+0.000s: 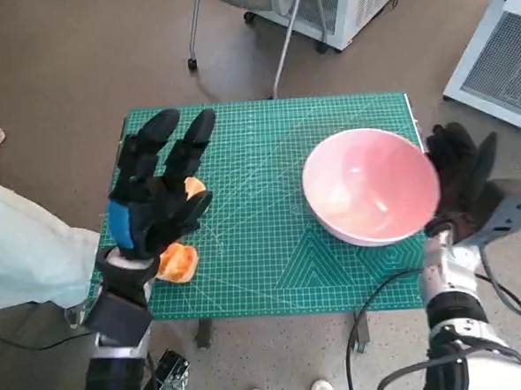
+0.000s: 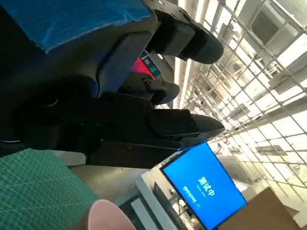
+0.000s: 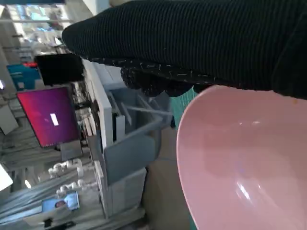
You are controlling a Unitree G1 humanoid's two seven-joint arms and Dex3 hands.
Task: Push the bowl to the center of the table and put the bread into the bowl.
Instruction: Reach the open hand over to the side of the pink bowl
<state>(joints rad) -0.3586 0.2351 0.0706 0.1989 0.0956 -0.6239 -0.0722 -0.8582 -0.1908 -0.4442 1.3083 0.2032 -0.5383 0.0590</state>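
Tabletop (image 1: 274,274): carrying a green cutting mat, with the bowl sitting at its right side and the bread at its left edge.
Bowl (image 1: 370,186): pink, sitting upright, its right rim lying against the right robot hand.
Left robot hand (image 1: 154,194): hovering spread wide above the bread, fingers reaching away from the robot, holding nothing.
Right robot hand (image 1: 458,176): gloved, standing just beside the bowl's right rim; whether it is touching or gripping, I cannot tell.
Bread (image 1: 178,262): orange-brown, lying partly hidden under the left robot hand.

Even daylight, soft shadows. Glare on pink bowl (image 1: 371,185) interior. Left wrist view: ceiling lights blown out (blue screen (image 2: 204,189) legible). Glove (image 3: 201,43) blurred close-up.
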